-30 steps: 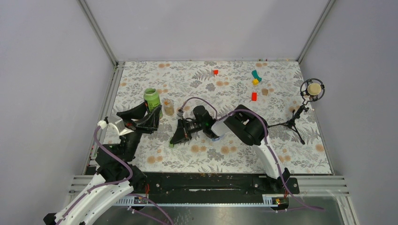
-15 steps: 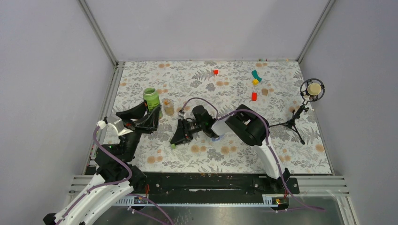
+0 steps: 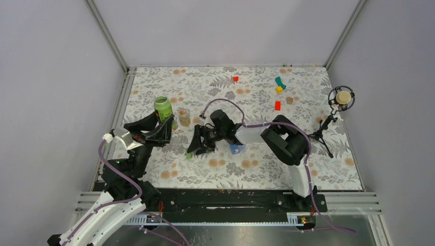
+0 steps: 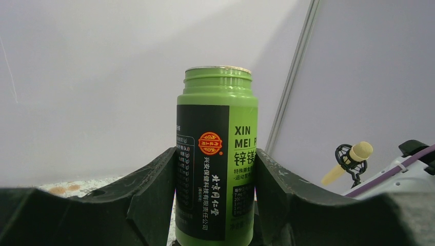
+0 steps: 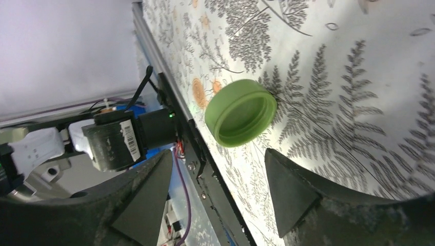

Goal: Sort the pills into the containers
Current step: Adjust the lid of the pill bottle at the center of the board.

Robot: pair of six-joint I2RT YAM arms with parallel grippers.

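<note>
A green pill bottle (image 4: pixel 215 154) with a black label stands upright with its cap off, and my left gripper (image 4: pixel 215 160) is shut on its body. In the top view the bottle (image 3: pixel 163 107) and left gripper (image 3: pixel 163 126) are at the table's left. The bottle's green cap (image 5: pixel 241 113) lies on the floral table, on its edge, just beyond my right gripper (image 5: pixel 216 152), which is open and empty. From above, the cap (image 3: pixel 189 155) is by the right gripper (image 3: pixel 195 147). A blue container peeks out under the right arm. No pills show inside the bottle.
A small clear cup (image 3: pixel 184 118) with tan contents stands right of the bottle. Red blocks (image 3: pixel 235 79) (image 3: pixel 277 105), a teal and a yellow block (image 3: pixel 279 84) and a tan block (image 3: pixel 290 100) lie at the back right. A microphone on a tripod (image 3: pixel 341 97) stands at the right edge.
My right gripper has opened and let go of the green cap, which now lies on the table. The right arm's elbow swung right. The left gripper and bottle shifted slightly left.
</note>
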